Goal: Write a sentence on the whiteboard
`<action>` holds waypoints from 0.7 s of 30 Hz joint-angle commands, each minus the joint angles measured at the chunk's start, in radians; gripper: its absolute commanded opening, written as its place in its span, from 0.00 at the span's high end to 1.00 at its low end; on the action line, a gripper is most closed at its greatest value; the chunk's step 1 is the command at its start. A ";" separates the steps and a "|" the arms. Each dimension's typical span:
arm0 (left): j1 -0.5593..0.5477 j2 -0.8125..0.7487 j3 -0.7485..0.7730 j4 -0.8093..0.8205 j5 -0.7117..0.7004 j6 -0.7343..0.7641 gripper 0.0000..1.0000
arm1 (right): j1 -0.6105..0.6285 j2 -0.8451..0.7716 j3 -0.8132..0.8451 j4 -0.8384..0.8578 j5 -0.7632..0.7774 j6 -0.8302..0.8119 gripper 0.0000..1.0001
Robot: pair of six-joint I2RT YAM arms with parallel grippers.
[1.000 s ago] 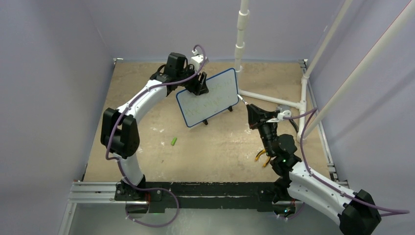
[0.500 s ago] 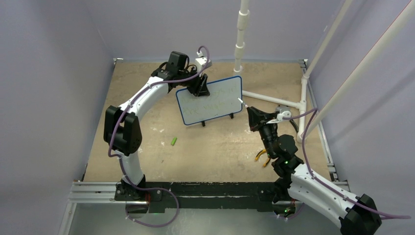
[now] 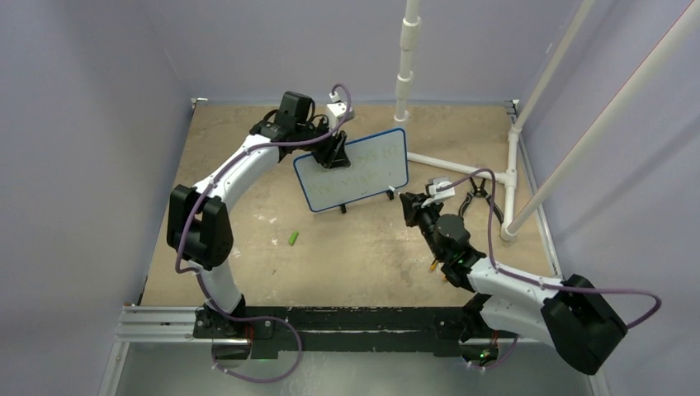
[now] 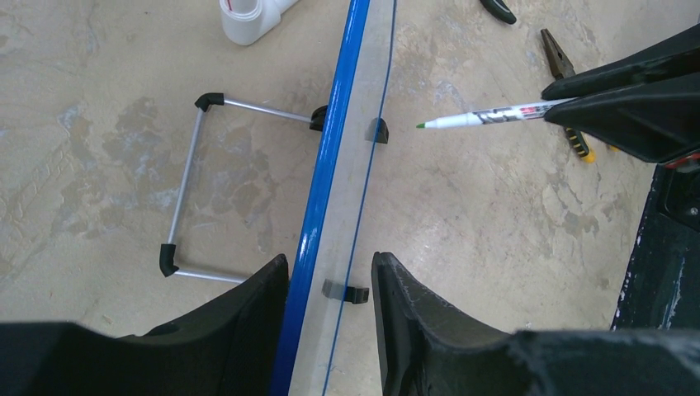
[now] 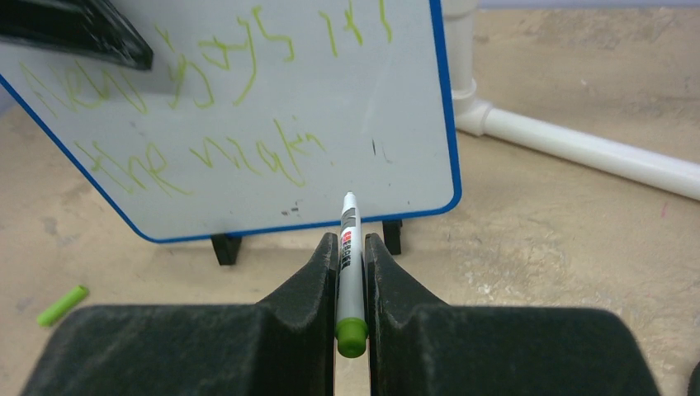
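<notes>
The whiteboard [image 3: 355,171] stands upright on its black feet at mid-table, with a blue frame [image 4: 334,148]. The sentence [image 5: 206,91] is green handwriting in two rows across it, faint in the top view [image 3: 367,158]. My left gripper [image 3: 334,153] straddles the board's top edge [image 4: 330,262], jaws open: the left finger is against the frame and the right finger stands apart. My right gripper [image 3: 410,208] is shut on a green marker [image 5: 348,247]. The marker's tip points at the board's lower right corner and stays short of it. The marker also shows in the left wrist view [image 4: 487,117].
A green marker cap [image 3: 293,238] lies on the table left of centre and shows in the right wrist view [image 5: 62,304]. Pliers [image 3: 437,266] lie near the right arm. A white PVC pipe frame [image 3: 462,169] stands behind and right of the board. Purple walls enclose the table.
The board turned a little clockwise but still stands at a slant. My right gripper, still holding the marker, drew back from the board's right edge and moved left and nearer.
</notes>
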 commanded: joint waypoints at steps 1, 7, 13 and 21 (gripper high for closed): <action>-0.025 -0.015 -0.046 -0.023 0.019 -0.032 1.00 | -0.006 0.097 0.071 0.159 -0.010 -0.047 1.00; -0.027 -0.026 -0.032 0.033 -0.020 -0.069 0.73 | -0.007 0.175 0.104 0.217 -0.037 -0.053 1.00; -0.027 0.006 0.083 0.002 -0.045 -0.071 0.42 | -0.007 0.164 0.096 0.229 -0.047 -0.055 1.00; -0.025 0.047 0.140 -0.076 -0.067 -0.036 0.42 | -0.016 0.185 0.100 0.250 -0.006 -0.086 1.00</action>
